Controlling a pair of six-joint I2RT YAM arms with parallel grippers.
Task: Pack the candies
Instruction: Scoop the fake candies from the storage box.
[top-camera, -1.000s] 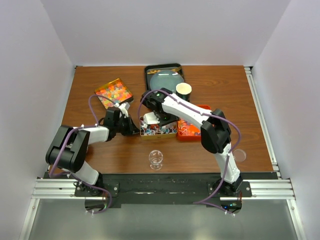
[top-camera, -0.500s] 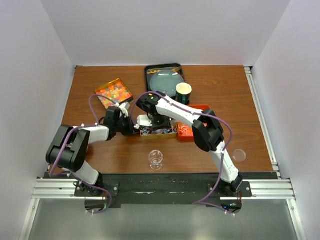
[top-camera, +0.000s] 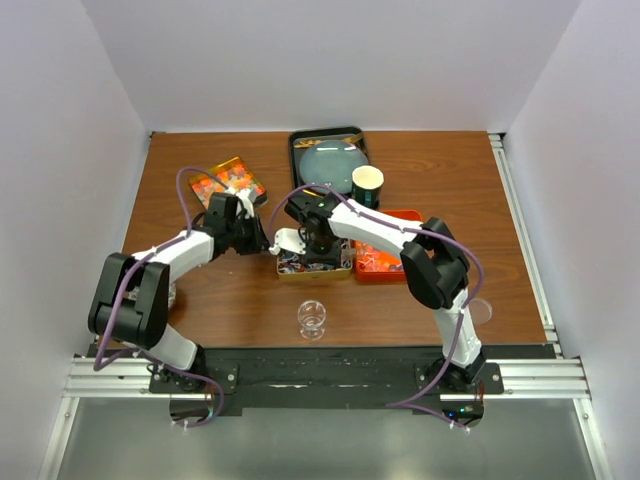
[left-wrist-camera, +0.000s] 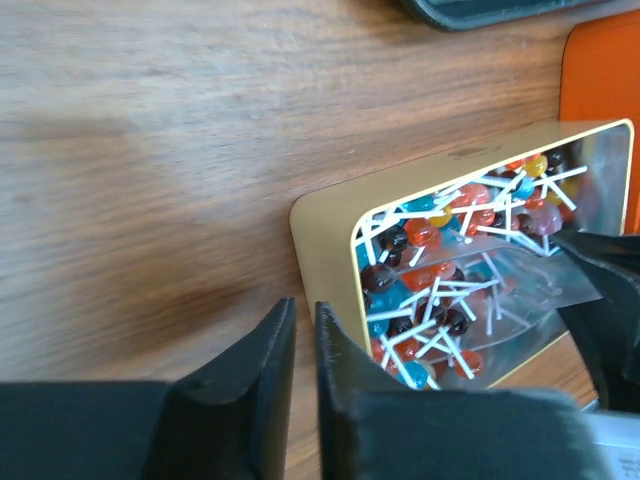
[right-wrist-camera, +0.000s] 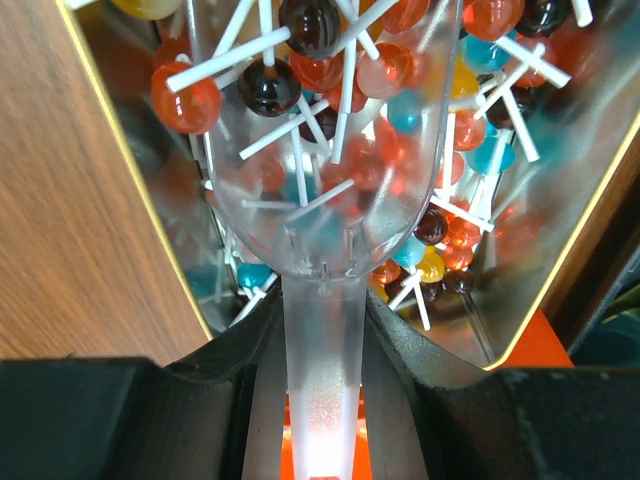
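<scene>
The lollipops have red, orange, teal, yellow and near-black heads on white sticks, set against a shiny gold tin and a colourless, see-through scoop. The table is warm brown wood with a streaky grain, and the tray is bright orange. There's also a green cup, cream inside, a black tray, and a patchwork of orange, red and yellow sweets.
</scene>
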